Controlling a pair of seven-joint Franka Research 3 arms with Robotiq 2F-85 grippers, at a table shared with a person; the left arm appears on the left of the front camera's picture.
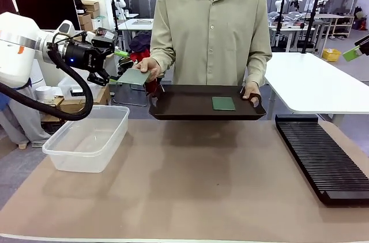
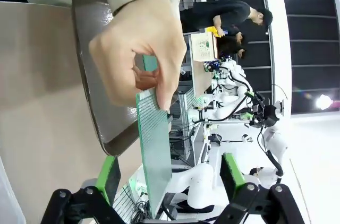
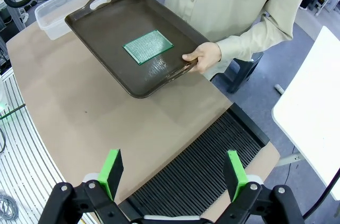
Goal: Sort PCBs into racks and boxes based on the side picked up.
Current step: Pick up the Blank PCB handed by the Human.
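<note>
A: PCB (image 1: pixel 134 76) location?
B: In the person's hand (image 1: pixel 149 67), held out past the brown tray (image 1: pixel 179 107) toward the left gripper (image 1: pixel 117 65). In the left wrist view its far end sits between the fingers.
A: Gripped?
B: No. Jaws spread wide, pads clear of the board.
A: Second PCB (image 3: pixel 148 46)?
B: Flat on the tray, near the middle. The person's other hand (image 3: pixel 202 54) holds the tray edge.
A: Right gripper (image 3: pixel 172 173)?
B: Wide apart, nothing held, above the black rack (image 3: pixel 202 181). Clear tub (image 1: pixel 86 139) on the table under the left arm.

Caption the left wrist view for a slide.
Open left end effector straddles a green PCB held out by a person's hand.
</note>
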